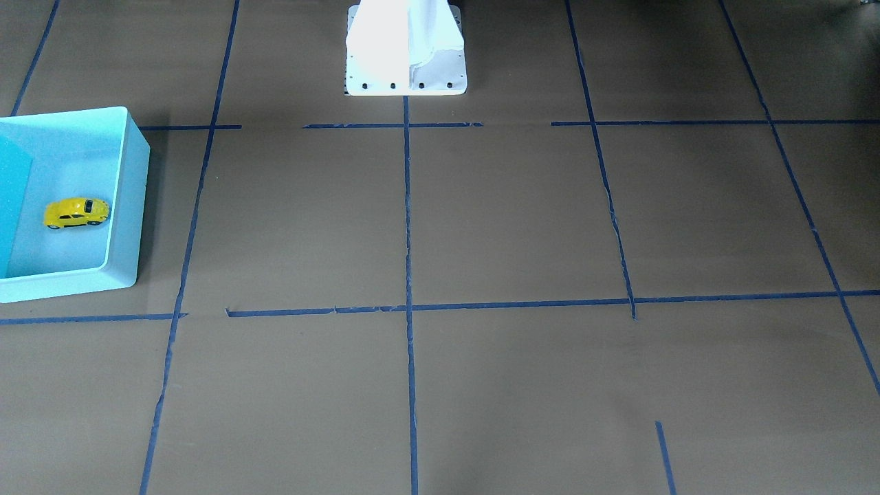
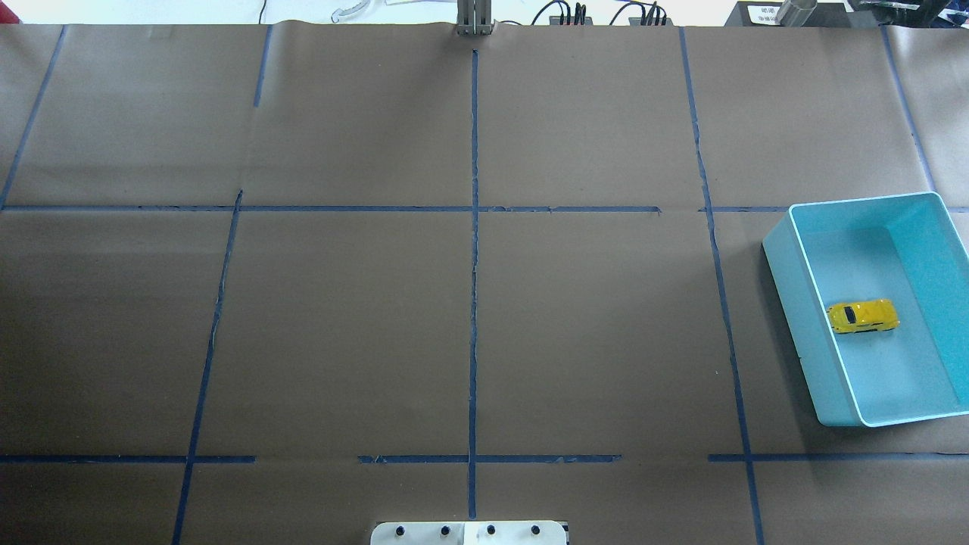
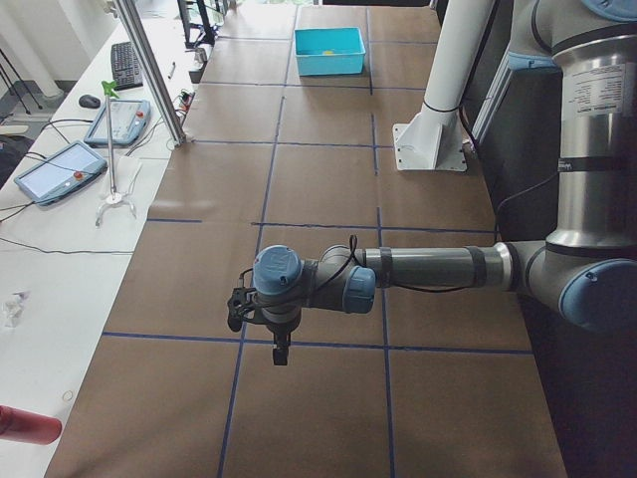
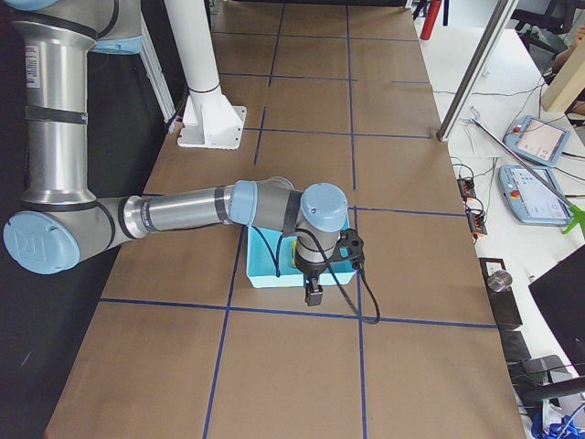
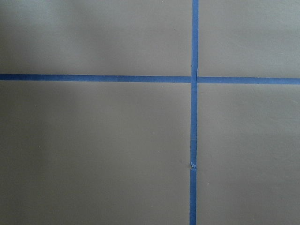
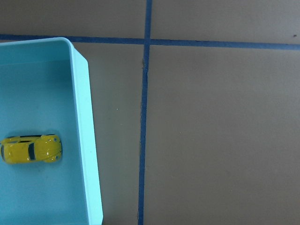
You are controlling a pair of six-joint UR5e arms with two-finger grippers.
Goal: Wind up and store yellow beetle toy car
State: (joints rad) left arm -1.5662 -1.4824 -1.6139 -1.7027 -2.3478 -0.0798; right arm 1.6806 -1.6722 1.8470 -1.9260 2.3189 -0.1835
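The yellow beetle toy car [image 2: 864, 316] rests on its wheels on the floor of the turquoise bin [image 2: 791, 242], at the table's right side. It also shows in the front view [image 1: 76, 212] and in the right wrist view [image 6: 31, 148]. My right gripper [image 4: 313, 294] hangs high over the bin's outer edge and shows only in the right side view; I cannot tell whether it is open or shut. My left gripper [image 3: 281, 351] hangs high over the table's left end, far from the car; I cannot tell its state either.
The brown paper table [image 2: 469, 303] carries a grid of blue tape lines. The robot's white base [image 1: 405, 55] stands at the table's middle edge. Tablets, a keyboard and cables [image 3: 70, 164] lie on the side bench beyond the far edge.
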